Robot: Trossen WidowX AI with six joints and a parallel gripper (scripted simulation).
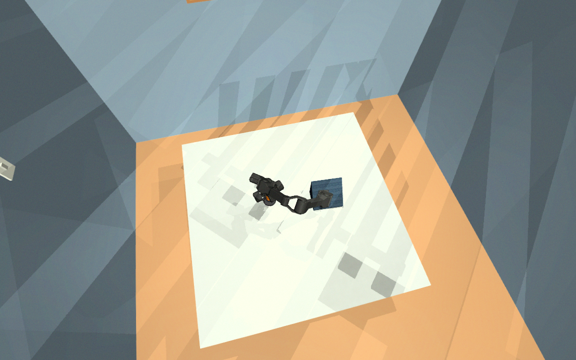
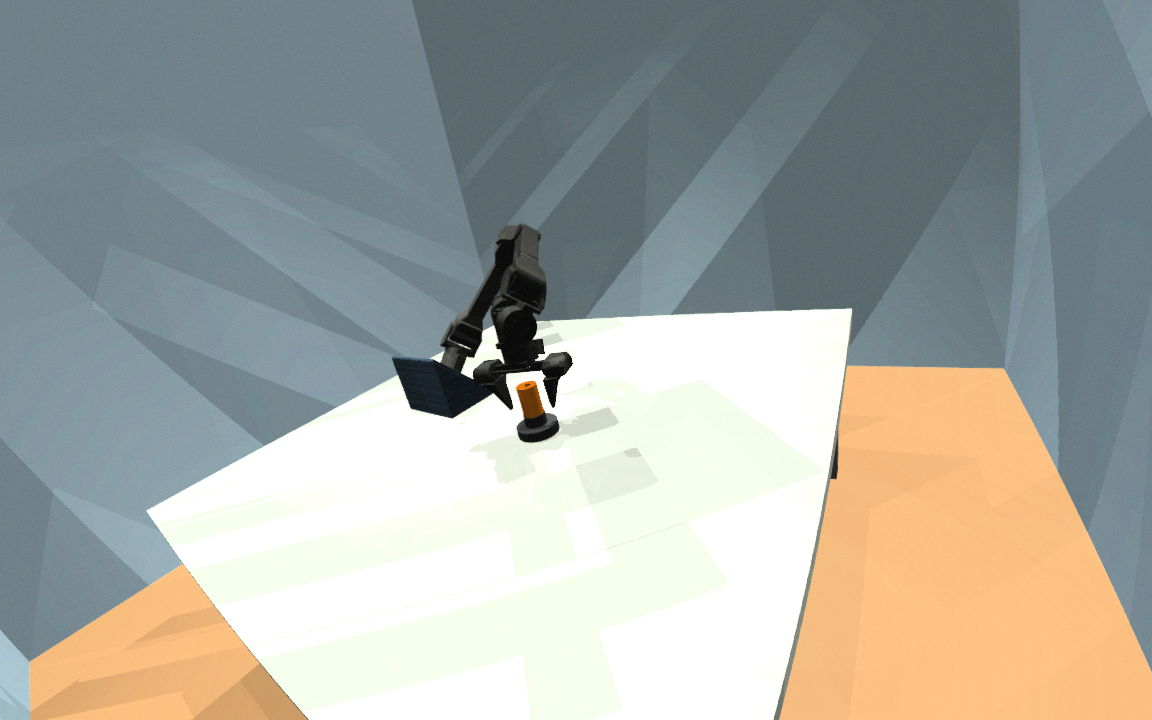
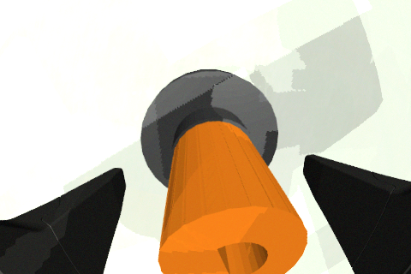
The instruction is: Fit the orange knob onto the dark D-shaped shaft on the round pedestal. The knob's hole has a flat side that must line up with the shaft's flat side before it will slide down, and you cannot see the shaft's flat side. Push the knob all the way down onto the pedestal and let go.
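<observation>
The orange knob (image 1: 267, 198) (image 2: 529, 400) (image 3: 218, 171) stands nearly upright over the dark round pedestal (image 1: 270, 203) (image 2: 537, 431) (image 3: 184, 87). In the exterior view its foot is at the pedestal's raised dark collar, with a little of the collar showing beside it. I cannot tell whether it sits fully down. The D-shaped hole shows in its top in the wrist view; the shaft is hidden. My gripper (image 2: 531, 405) (image 3: 217, 173) is open, with one finger on each side of the knob and a gap on both sides.
The arm rises from a dark blue wedge-shaped base block (image 1: 335, 184) (image 2: 426, 386) on the white table (image 1: 236, 295) (image 2: 419, 582). In the top view the block is right of the pedestal. Shadows cross the table.
</observation>
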